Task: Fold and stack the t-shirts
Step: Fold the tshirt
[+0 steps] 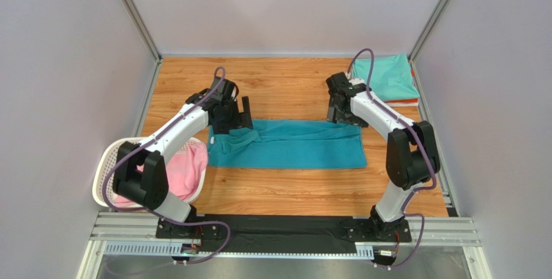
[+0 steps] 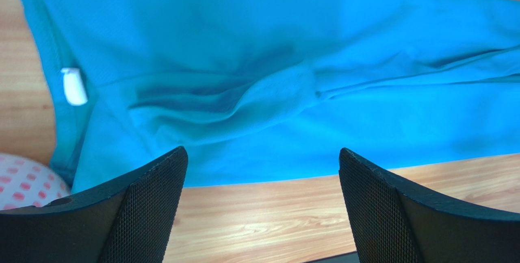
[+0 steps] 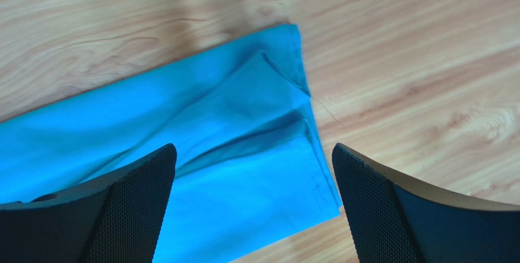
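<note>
A deep teal t-shirt (image 1: 291,144) lies folded into a long strip across the middle of the wooden table. My left gripper (image 1: 238,113) is open and empty, just above the far edge of its left end; the left wrist view shows the cloth (image 2: 274,74) with a white neck tag (image 2: 74,85). My right gripper (image 1: 338,109) is open and empty above the strip's far right corner (image 3: 244,153). A mint green t-shirt (image 1: 387,77) lies folded on an orange one (image 1: 408,102) at the far right. A pink t-shirt (image 1: 184,172) sits in the basket.
A white lattice basket (image 1: 107,166) stands at the table's left edge beside the left arm. Grey walls with metal posts enclose the table on three sides. The arm bases sit on a black rail at the near edge.
</note>
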`<state>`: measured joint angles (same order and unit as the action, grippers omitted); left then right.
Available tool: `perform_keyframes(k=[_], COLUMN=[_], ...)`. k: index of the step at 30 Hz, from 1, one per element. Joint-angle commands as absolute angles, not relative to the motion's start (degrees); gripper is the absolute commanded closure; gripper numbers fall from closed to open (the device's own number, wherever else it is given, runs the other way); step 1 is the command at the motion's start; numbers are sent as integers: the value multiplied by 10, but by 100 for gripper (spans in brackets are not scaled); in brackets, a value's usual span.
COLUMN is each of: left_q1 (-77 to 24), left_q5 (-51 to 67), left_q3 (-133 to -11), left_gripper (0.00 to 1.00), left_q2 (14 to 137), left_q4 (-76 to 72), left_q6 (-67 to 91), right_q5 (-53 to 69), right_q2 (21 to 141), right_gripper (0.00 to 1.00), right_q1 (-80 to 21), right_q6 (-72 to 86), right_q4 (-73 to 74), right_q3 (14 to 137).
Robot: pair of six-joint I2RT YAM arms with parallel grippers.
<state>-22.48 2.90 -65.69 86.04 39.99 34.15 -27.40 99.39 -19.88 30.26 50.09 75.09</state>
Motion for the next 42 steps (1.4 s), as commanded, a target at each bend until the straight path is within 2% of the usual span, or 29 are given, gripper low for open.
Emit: perform_keyframes(k=[1, 8, 12, 30, 37, 39, 42], left_q1=[-225, -225, -231, -318, -323, -320, -291], left_q5=[48, 82, 104, 155, 130, 80, 64], left_q3=[-698, -699, -678, -499, -516, -539, -583], left_gripper=[0, 0, 0, 0, 0, 0, 0], left_q2=[907, 983, 983, 802, 708, 723, 786], left_q4=[386, 384, 379, 352, 356, 359, 366], left_q6=[330, 335, 334, 323, 309, 317, 332], right_q5=[-253, -256, -265, -259, -271, -280, -278], right_q2=[1031, 1065, 1057, 971, 979, 1008, 1041], right_gripper=[0, 0, 0, 0, 0, 0, 0], right_q1=[-220, -223, -223, -222, -221, -221, -222], right_q6=[274, 280, 282, 292, 287, 287, 287], right_q4=[470, 475, 475, 453, 447, 447, 453], right_q3=[794, 810, 792, 713, 729, 755, 784])
